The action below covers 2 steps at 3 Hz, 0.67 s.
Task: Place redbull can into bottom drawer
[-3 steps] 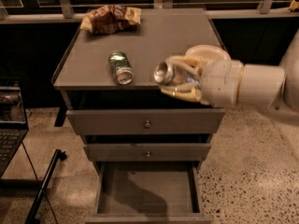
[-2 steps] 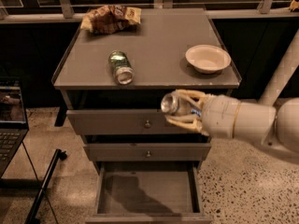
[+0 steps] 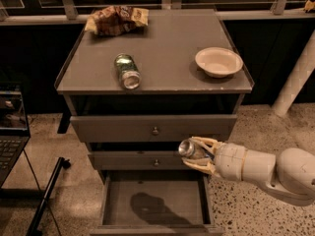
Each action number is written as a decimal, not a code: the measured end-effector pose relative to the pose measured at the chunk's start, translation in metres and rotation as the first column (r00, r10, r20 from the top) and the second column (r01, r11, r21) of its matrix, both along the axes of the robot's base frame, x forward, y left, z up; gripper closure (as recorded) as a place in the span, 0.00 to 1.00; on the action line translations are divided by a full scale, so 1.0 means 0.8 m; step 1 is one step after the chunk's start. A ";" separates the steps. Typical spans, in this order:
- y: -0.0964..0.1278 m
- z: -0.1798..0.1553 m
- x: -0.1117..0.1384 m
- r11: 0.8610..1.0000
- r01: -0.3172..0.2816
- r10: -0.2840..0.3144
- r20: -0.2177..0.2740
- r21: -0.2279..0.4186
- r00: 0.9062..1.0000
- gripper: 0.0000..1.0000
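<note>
Gripper (image 3: 197,154): cream, smooth plastic, on a thick rounded arm (image 3: 266,170) that comes in from the right edge. Its two curved fingers (image 3: 203,141) are clamped above and below the redbull can (image 3: 188,148).

Redbull can: slim metal cylinder held roughly level, with the shiny round silver top turned left. It hangs in front of the right end of the middle drawer (image 3: 128,160), above the right rear part of the bottom drawer (image 3: 189,200). It is in the air, not inside the drawer.

Bottom drawer: pulled out towards the viewer. A wide, matte grey box with straight walls and a flat, plain floor, which carries one soft dark shadow left of centre. The front rim lies at the lower edge of the view. The side walls stand to either side of the floor, and the right wall is just below the gripper.

Cabinet (image 3: 172,41): grey, dull-finished, with a square top and a thin raised lip. The top drawer (image 3: 113,128) and the middle drawer are closed, each with a small round metal knob (image 3: 155,130).

On top:
- a green can (image 3: 127,71) lies on its side near the front edge, silver end facing forward
- a shallow, round, cream bowl (image 3: 219,61) sits at the right, near the edge
- a crinkled snack bag (image 3: 115,19) lies at the back left

Around the cabinet: speckled terrazzo floor (image 3: 261,127) lies open to the right under the arm. A laptop (image 3: 10,127) is at the left edge.
</note>
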<state>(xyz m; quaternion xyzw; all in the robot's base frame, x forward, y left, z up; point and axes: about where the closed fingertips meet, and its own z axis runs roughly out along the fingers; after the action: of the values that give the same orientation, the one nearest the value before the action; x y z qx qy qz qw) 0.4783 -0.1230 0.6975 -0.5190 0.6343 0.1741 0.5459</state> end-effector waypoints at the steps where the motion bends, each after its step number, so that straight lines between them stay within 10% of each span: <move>1: 0.003 0.000 -0.001 1.000 -0.002 0.002 0.007 -0.003 1.000 1.00; 2: -0.005 -0.046 0.001 0.998 0.044 -0.043 -0.008 0.045 0.999 1.00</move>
<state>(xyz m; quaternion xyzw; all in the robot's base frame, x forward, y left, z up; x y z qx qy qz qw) 0.4791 -0.1267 0.6608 -0.4921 0.6434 0.1783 0.5587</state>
